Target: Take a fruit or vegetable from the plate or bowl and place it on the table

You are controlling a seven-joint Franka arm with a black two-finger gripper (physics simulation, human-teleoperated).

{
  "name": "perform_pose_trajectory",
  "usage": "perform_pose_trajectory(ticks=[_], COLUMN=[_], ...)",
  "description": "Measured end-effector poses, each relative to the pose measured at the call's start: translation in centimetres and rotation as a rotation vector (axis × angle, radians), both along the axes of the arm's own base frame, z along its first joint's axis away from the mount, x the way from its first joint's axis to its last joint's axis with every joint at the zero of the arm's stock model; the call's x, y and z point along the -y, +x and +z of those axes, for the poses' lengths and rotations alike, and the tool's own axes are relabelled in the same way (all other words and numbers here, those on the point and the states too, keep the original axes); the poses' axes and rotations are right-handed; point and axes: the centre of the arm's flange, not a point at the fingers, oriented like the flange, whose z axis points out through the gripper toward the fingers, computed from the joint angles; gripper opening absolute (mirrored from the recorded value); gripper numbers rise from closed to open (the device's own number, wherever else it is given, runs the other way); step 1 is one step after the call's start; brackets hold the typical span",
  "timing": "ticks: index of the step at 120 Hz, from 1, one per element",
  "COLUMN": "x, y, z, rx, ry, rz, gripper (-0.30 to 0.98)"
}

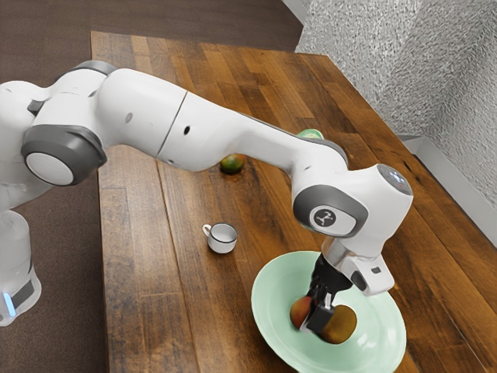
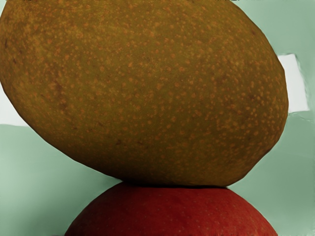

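- Claw (image 1: 319, 317): low over the green plate (image 1: 272, 299), amid the fruit; can't tell whether apart or clamped
- Brown fruit (image 1: 342, 325), red fruit (image 1: 299, 311): side by side on the plate
- Mug (image 1: 222, 239), green fruit (image 1: 231, 164): on the worktop (image 1: 140, 272)

You have a plump oval fruit (image 1: 343, 323), olive-brown with orange freckles (rather mango-like), in the pale green plate (image 1: 266, 289) at the exterior view's near right. You'll see its long side against a smooth, rounded red fruit (image 1: 298, 313), which sits to its left in the same plate, partly hidden.
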Motion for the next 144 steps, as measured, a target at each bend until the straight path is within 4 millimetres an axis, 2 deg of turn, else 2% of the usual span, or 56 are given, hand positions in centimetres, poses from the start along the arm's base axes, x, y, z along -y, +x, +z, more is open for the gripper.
perform_pose_trajectory(ticks=[17,35,49,58,67,75,82,87,94,102,108,113,119,133,144], x=[1.4,4.4,6.0,5.0,1.7,-3.0,-8.1,-13.2,-20.4,-27.2,-30.5,-32.1,-33.0,-31.5,-32.2], y=[-0.9,-2.5,-3.7,-4.9,-6.2,-5.5,-3.0,-0.2,3.2,5.4,6.2,6.6,6.8,8.0,8.3], z=[0.2,1.9,4.7,8.8,12.1,12.9,12.4,12.5,13.5,13.9,13.6,13.5,13.2,11.4,11.0], rx=[-0.006,0.012,0.040,0.072,0.081,0.080,0.077,0.085,0.112,0.111,0.095,0.084,0.070,0.036,0.022], ry=[-0.012,-0.028,-0.047,-0.063,-0.065,-0.039,-0.010,-0.002,-0.007,-0.035,-0.064,-0.079,-0.088,-0.088,-0.100], rz=[-0.022,-0.066,-0.091,-0.091,-0.068,0.003,0.100,0.201,0.339,0.449,0.491,0.511,0.521,0.492,0.501], gripper=[0.43,0.41,0.41,0.41,0.41,0.41,0.41,0.40,0.40,0.41,0.41,0.41,0.41,0.41,0.54])
